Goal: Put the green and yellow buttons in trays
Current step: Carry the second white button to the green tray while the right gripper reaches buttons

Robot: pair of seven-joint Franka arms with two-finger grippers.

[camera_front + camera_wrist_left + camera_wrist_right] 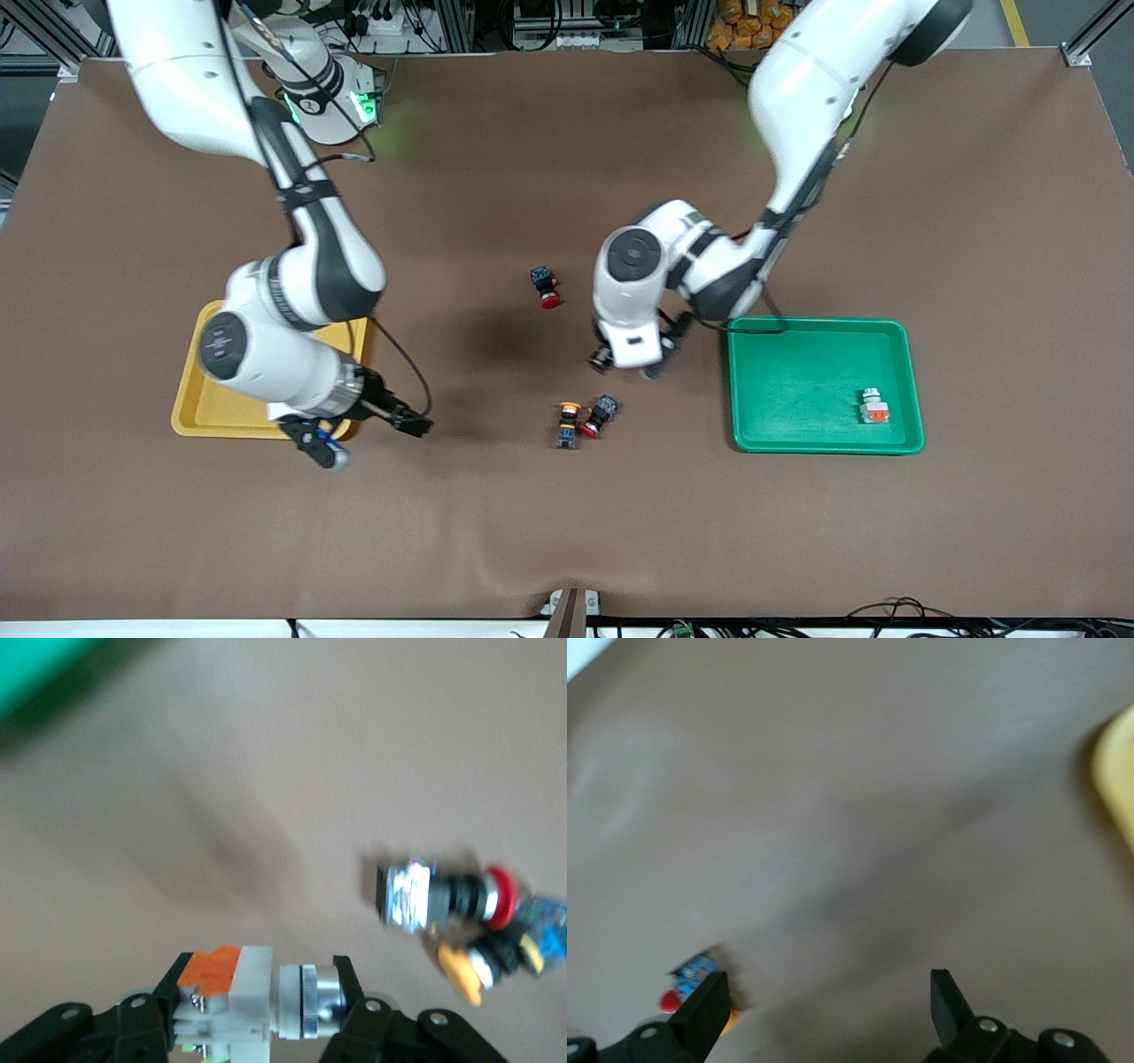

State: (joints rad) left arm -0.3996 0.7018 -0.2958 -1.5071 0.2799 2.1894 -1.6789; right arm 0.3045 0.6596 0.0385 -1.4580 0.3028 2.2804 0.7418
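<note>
White-bodied button (257,997) lengthwise between left pincer (257,1010) fingers

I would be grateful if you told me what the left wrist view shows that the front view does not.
Only the left wrist view shows the left gripper with its jaws shut on a white-bodied button with an orange mark; in the front view the arm hides that grip. Only the front view shows the yellow tray, the right gripper with its jaws open beside it, another white button in the green tray, and a lone red-capped switch. Both show the brown table and the cluster holding a yellow-capped button.
</note>
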